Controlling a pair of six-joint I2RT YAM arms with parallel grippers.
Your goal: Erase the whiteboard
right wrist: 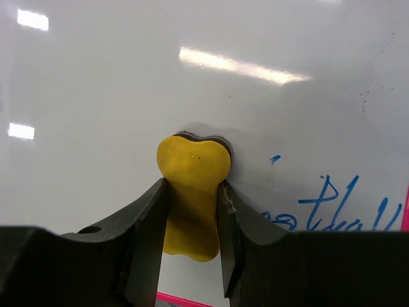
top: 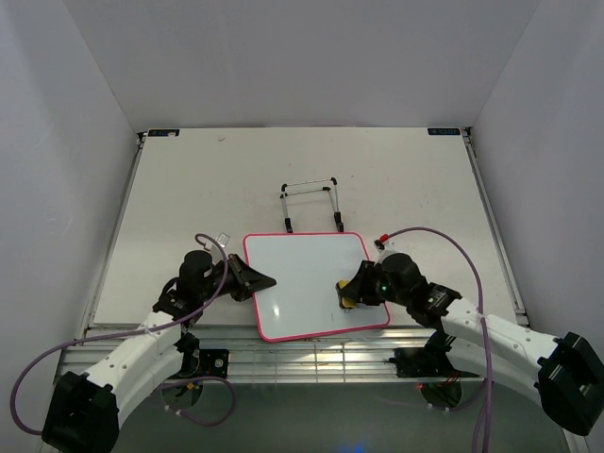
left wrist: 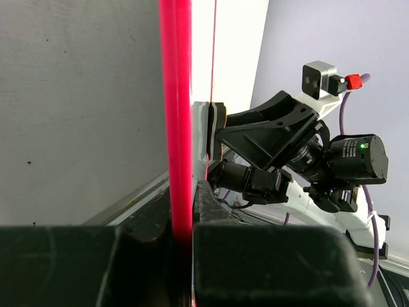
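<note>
Held at a tilt off the surface [top: 189,189] near the arms' bases, the whiteboard [top: 307,278] sits between both pincers, with the left pincer [top: 262,280] at its left edge and the right pincer [top: 345,295] over its right part. From the left wrist, the left pincer is clenched on the whiteboard's pink edge. From the right wrist, the right pincer grasps a yellow eraser [right wrist: 192,185] pressed against the whiteboard, with blue handwriting [right wrist: 339,208] just beside it.

Pink-framed whiteboard [top: 302,278] with blue handwriting

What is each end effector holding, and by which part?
Right end effector pinches the eraser across its narrow middle. Left end effector clamps the whiteboard by its left frame edge.
</note>
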